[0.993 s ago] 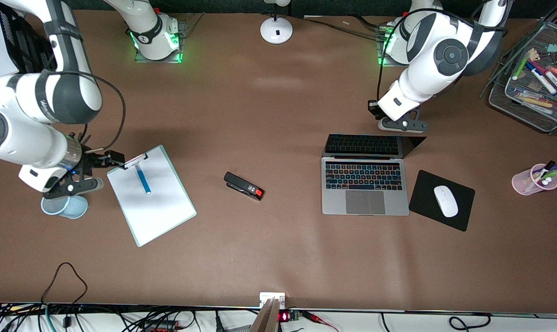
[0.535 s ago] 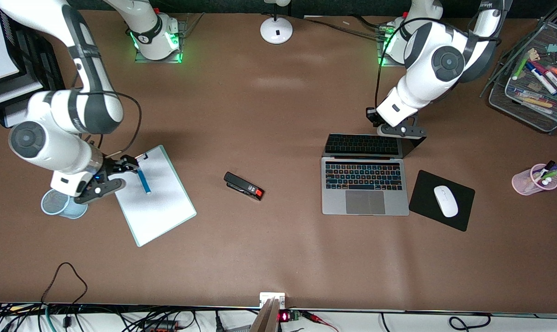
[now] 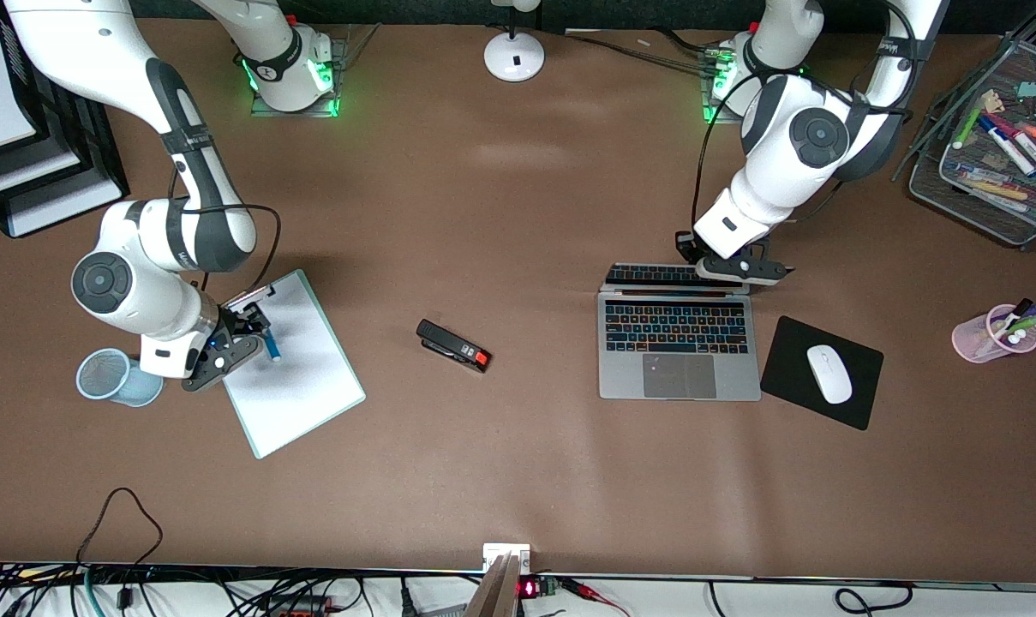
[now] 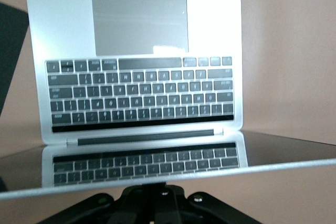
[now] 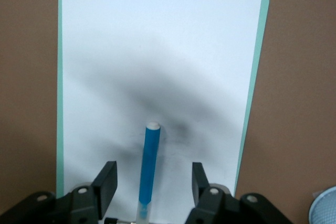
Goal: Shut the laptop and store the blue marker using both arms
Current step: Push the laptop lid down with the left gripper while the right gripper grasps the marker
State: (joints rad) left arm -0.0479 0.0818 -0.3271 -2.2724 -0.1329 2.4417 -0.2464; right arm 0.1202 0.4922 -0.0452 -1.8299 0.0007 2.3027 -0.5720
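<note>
Right claw [image 5: 152, 182] wide astride blue marker [image 5: 148, 169] on whiteboard [image 5: 157, 61]; left claw [image 3: 734, 267] closed, brown table [image 3: 518, 480].

The right gripper [image 5: 152, 182] hangs low over a white board [image 5: 157, 51] edged in pale green, its two black fingers [image 5: 107, 179] parted and standing either side of the blue marker [image 5: 148, 169], with clear space between each finger and the pen; the marker lies flat on the board, its white end [image 5: 153, 125] pointing away from the gripper and its other end disappearing beneath the gripper body; a soft grey shadow spreads across the board around the pen; the board rests on the brown table [image 5: 299, 77]; the rim of a pale blue mesh cup [image 5: 325, 205] shows at the corner of the frame.
</note>
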